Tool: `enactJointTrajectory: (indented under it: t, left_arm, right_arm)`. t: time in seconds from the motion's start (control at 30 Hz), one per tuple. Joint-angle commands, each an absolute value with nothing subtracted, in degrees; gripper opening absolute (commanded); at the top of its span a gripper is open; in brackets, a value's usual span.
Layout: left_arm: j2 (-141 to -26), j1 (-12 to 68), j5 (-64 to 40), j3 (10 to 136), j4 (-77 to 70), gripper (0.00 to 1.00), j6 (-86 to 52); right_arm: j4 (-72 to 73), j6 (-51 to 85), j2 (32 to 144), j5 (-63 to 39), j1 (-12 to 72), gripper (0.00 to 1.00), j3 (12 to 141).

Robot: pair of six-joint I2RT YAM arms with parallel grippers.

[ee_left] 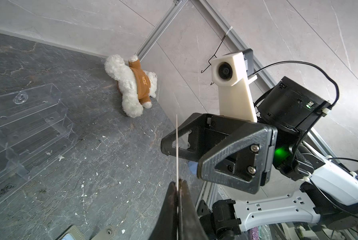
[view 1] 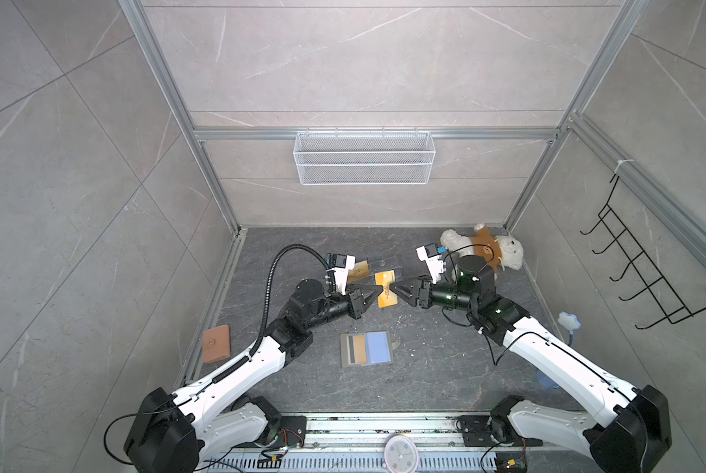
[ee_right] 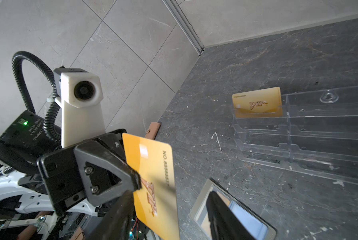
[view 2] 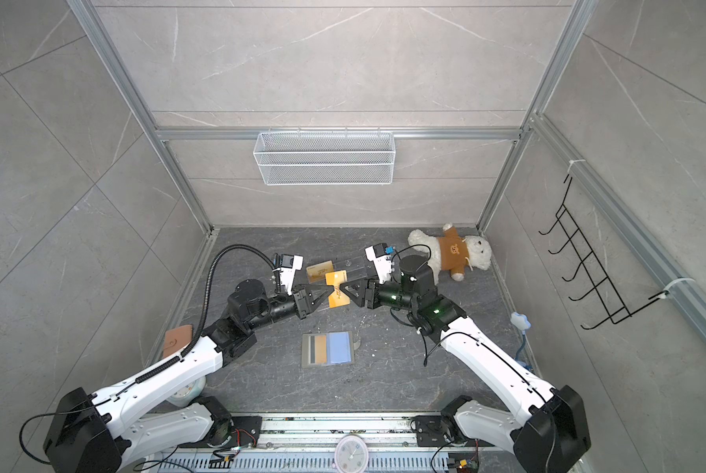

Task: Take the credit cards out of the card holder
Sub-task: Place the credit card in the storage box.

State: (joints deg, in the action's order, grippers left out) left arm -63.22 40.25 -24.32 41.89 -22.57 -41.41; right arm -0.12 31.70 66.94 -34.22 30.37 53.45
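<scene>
Handover beyond the holder [view 1: 377, 347]: my left tool [view 1: 380, 291] is clamped on a card [view 1: 384, 280], and my right tool [view 1: 396, 288] stands apart around it. Next, I think, the right one closes before the left one releases.

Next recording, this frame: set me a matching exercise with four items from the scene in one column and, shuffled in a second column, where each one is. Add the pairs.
Things
1. bright orange credit card
2. duller gold credit card
3. card holder
4. teddy bear

Places
A. lying open on the near half of the table
B. standing in the clear acrylic stand
C. clamped in the shut left claw, off the table
D. lying by the table's far right corner

Pairs: 1-C, 2-B, 3-A, 4-D
</scene>
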Motion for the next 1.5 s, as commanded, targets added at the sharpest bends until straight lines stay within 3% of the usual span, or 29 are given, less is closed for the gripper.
enactJointTrajectory:
  t: [0.0,0.1,0.5,0.73,1.13,1.33,1.47]
  left_arm:
    - [-63.5,40.3,-26.4,43.0,-26.6,0.00,-41.7]
    - [-63.6,40.4,-26.9,42.7,-27.6,0.00,-42.0]
    - [-63.9,40.4,-27.2,42.6,-28.3,0.00,-42.4]
    - [-63.4,40.4,-26.6,43.7,-24.6,0.00,-40.2]
    - [-63.2,40.3,-29.8,46.1,-19.0,0.00,-34.7]
    - [-63.2,40.3,-29.8,46.8,-16.5,0.00,-33.1]
    - [-64.0,40.3,-29.5,46.4,-18.6,0.00,-34.6]
  right_arm:
    - [3.1,32.1,67.2,-36.8,30.0,0.53,52.4]
    - [3.5,32.6,67.4,-37.4,29.5,0.47,52.1]
    - [5.8,33.7,68.6,-40.0,29.0,0.39,51.5]
    - [4.7,32.8,68.0,-39.5,29.0,0.49,51.5]
    - [0.9,30.4,66.9,-38.8,28.4,0.58,52.4]
    - [-0.1,29.8,66.0,-38.6,27.9,0.58,52.0]
    - [2.5,31.3,66.5,-41.7,27.8,0.51,51.2]
